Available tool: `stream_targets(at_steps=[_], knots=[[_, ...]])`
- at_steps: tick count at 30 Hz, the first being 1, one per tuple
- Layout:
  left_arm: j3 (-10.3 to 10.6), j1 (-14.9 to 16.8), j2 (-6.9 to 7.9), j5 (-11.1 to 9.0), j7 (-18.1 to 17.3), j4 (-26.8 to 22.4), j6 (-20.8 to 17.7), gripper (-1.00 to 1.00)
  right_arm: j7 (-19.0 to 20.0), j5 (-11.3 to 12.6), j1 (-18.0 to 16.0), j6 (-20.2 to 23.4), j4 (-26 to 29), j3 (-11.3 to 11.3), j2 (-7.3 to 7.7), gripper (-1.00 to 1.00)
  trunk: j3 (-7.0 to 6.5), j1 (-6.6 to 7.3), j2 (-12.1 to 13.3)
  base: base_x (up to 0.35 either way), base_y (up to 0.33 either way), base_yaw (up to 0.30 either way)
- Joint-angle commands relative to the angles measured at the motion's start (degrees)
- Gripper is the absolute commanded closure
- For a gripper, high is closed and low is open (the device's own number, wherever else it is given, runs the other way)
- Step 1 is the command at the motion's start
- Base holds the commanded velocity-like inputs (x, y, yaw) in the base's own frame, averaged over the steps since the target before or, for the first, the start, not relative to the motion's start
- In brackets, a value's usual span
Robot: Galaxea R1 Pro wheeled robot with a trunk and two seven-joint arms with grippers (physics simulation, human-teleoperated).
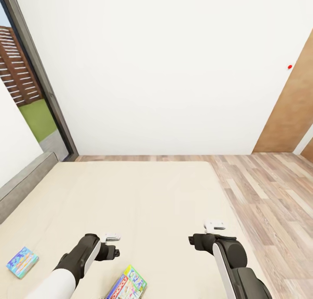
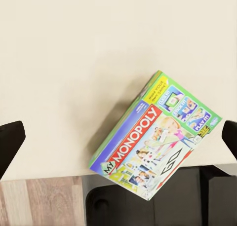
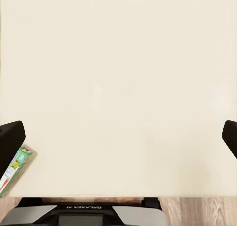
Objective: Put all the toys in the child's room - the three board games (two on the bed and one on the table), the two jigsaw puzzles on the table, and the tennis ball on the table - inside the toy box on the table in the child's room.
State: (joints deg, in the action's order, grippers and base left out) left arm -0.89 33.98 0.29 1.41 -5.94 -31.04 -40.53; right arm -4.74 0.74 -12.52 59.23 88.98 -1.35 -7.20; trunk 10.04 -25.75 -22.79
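Over the bed [image 1: 130,194], both arms reach forward from the near edge. Beige mattress, flat and plain; grey headboard [image 1: 21,186] along its left side. White wall beyond, dark-framed window [image 1: 39,81] at left, wood-plank floor [image 1: 269,190] to the right, brown door [image 1: 291,112] at far right.

Monopoly box [image 1: 128,285] lies on the mattress at the near edge, between the two arms, closer to the left one. Green border, red banner, turned at an angle. Left wrist view: one corner of the box [image 2: 155,137] juts past the mattress edge over the robot's dark base.

Blue box [image 1: 21,261] lies flat on the mattress, well left of the left arm, apart from the Monopoly box.

Left tool [image 1: 114,249] hangs above the mattress just beyond the Monopoly box, not touching it. Fingers [image 2: 10,142] stand wide apart, nothing between them.

Right tool [image 1: 193,239] hangs over bare mattress, well right of the Monopoly box. Fingers [image 3: 11,142] likewise wide apart and empty; a sliver of the Monopoly box [image 3: 14,169] shows beside one finger.
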Motion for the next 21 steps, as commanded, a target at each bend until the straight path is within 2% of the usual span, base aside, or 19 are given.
stream_targets(at_steps=[1,13,21], knots=[[-0.1,0.0,0.02,0.2,-0.3,-0.1,-0.3,-1.0,-0.4,0.1,-0.1,0.3,0.1,-0.1,-0.01,-1.0,0.22,-0.03,-0.1,0.0,0.0,0.0],[-0.2,-0.1,0.5,0.1,-0.4,0.1,-0.2,-1.0,-0.4,0.1,-0.1,0.4,0.1,-0.1,-0.02,-1.0,1.34,-0.03,-0.1,0.0,0.0,0.0],[-0.6,-0.4,1.49,-0.1,-0.6,0.6,0.1,-1.0,-0.4,0.1,-0.1,0.8,0.1,0.0,0.0,-1.0,2.09,-0.03,-0.1,0.0,0.0,0.0]])
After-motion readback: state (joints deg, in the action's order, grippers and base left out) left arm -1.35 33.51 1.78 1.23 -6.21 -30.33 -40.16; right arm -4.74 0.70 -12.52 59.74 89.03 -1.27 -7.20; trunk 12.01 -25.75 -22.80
